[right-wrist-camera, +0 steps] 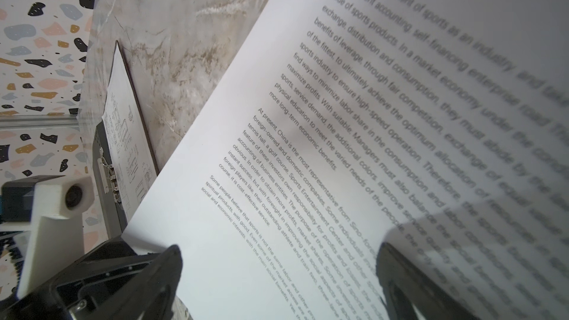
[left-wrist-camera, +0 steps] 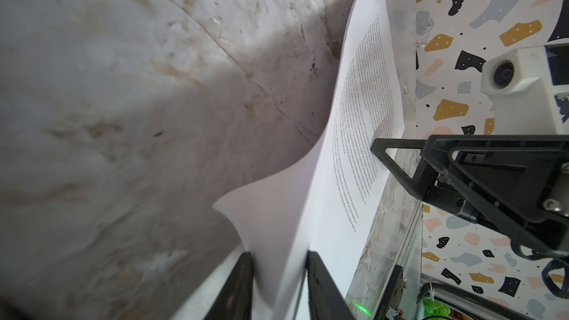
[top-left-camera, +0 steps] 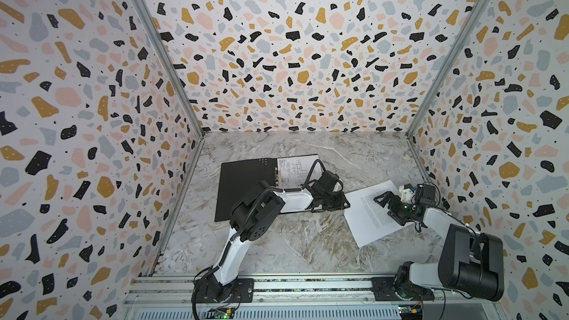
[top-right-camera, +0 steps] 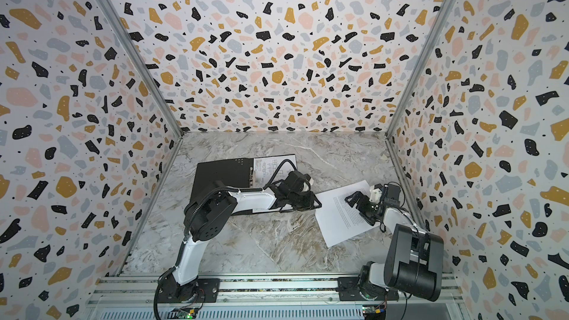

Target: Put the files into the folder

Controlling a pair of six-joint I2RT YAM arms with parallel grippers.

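Observation:
The folder (top-left-camera: pixel 243 186) (top-right-camera: pixel 221 177) lies open at the back left with its black inside up. The diagram sheet (top-left-camera: pixel 295 167) (right-wrist-camera: pixel 123 124) rests on its right half. The text sheet (top-left-camera: pixel 369 220) (top-right-camera: pixel 341 220) (right-wrist-camera: pixel 277 118) lies askew on the table to the right. My left gripper (top-left-camera: pixel 341 204) (left-wrist-camera: pixel 280 257) is at this sheet's far-left corner. Its fingers stand a narrow gap apart, and the raised, curled corner (left-wrist-camera: pixel 271 226) sits between them. My right gripper (top-left-camera: pixel 386 207) (top-right-camera: pixel 358 209) (right-wrist-camera: pixel 278 253) is wide open over the same sheet, one fingertip (left-wrist-camera: pixel 378 149) touching it.
Patterned walls close in the marble table (top-left-camera: pixel 277 241) on the left, back and right. A metal clip (right-wrist-camera: pixel 107 177) sits at the folder's spine. The aluminium rail (top-left-camera: pixel 277 284) with both arm bases runs along the front edge. A small white scrap (top-left-camera: pixel 407 157) lies by the right wall.

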